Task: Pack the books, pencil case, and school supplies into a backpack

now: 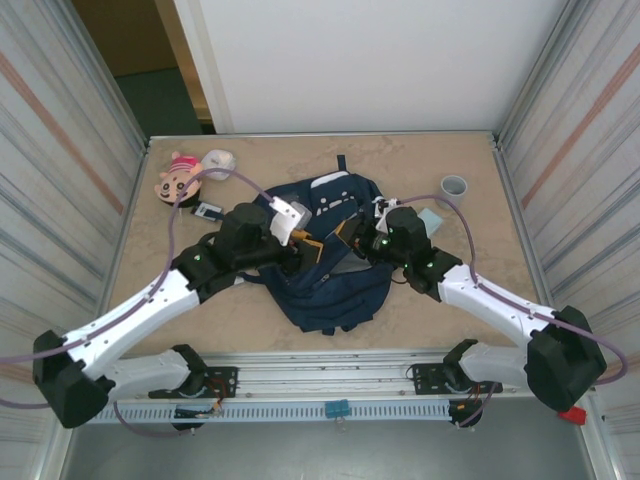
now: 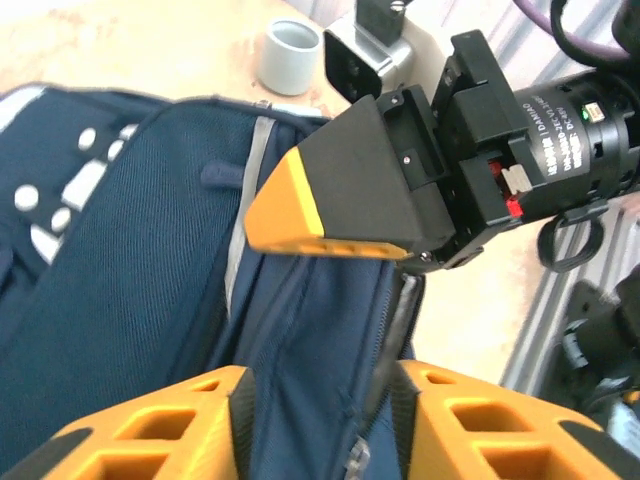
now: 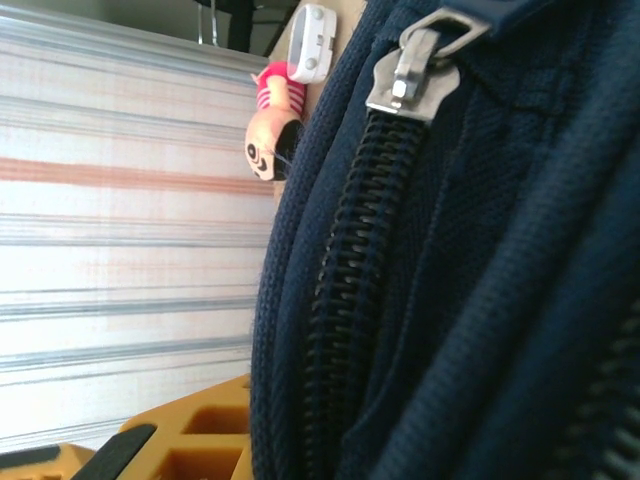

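Observation:
The navy backpack (image 1: pixel 330 290) lies in the middle of the table with both grippers at its centre. My left gripper (image 1: pixel 298 250) (image 2: pixel 320 375) stands open astride a zipper seam of the backpack (image 2: pixel 130 260). My right gripper (image 1: pixel 352 238) (image 2: pixel 300 215) faces it from the right, shut on a fold of the backpack (image 3: pixel 480 250) beside a black zipper; one orange finger (image 3: pixel 190 440) shows, the other is hidden. A metal zipper pull (image 3: pixel 410 75) sits above. School supplies lie on the table: a pale blue pad (image 1: pixel 432 218) and a small packet (image 1: pixel 207 210). Books and pencil case are out of view.
A pink doll head (image 1: pixel 178 175) (image 3: pixel 268 140) and a white object (image 1: pixel 220 160) lie at the back left. A grey cup (image 1: pixel 454 185) (image 2: pixel 292 55) stands at the back right. Striped curtains close in both sides of the table.

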You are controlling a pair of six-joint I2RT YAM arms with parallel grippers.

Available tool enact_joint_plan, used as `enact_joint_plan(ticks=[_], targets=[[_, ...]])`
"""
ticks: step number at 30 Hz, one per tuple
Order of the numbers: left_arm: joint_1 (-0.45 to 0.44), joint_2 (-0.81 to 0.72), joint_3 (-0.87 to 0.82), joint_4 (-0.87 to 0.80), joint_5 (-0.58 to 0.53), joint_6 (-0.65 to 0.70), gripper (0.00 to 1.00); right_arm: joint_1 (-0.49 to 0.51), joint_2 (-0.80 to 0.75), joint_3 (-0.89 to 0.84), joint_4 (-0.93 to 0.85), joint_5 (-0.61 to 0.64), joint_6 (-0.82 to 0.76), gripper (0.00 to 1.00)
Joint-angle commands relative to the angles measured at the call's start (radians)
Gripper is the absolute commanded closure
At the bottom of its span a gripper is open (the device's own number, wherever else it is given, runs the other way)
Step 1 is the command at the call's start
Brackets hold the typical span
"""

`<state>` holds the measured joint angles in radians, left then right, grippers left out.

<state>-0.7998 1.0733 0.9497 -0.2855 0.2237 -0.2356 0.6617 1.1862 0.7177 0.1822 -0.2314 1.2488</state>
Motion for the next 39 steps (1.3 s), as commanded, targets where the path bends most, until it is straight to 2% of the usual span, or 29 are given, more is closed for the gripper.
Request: enact_joint_plan(ticks=[1, 3, 8, 14, 23, 27, 39], targets=[[-0.056, -0.049, -0.059, -0.144, -0.107, -0.299, 0.54, 0.011, 0.002, 0.073, 0.059, 0.015, -0.034, 0.87], [-0.096, -0.075, -0.097, -0.167, -0.143, -0.376, 0.53, 0.018, 0.006, 0.085, 0.044, 0.017, -0.045, 0.87], [-0.152, -0.078, -0.15, -0.167, -0.147, -0.499, 0.48, 0.032, 0.019, 0.095, 0.038, 0.016, -0.049, 0.87], [-0.162, -0.049, -0.173, -0.14, -0.145, -0.531, 0.45, 0.042, 0.032, 0.11, 0.039, 0.001, -0.051, 0.87], [-0.167, 0.04, -0.172, -0.044, -0.084, -0.541, 0.41, 0.061, 0.059, 0.133, 0.045, -0.012, -0.044, 0.88], [-0.167, 0.048, -0.167, -0.007, -0.112, -0.525, 0.44, 0.071, 0.066, 0.137, 0.052, -0.013, -0.042, 0.89], [-0.167, 0.098, -0.16, 0.067, -0.165, -0.492, 0.65, 0.078, 0.062, 0.138, 0.051, -0.018, -0.043, 0.92]])
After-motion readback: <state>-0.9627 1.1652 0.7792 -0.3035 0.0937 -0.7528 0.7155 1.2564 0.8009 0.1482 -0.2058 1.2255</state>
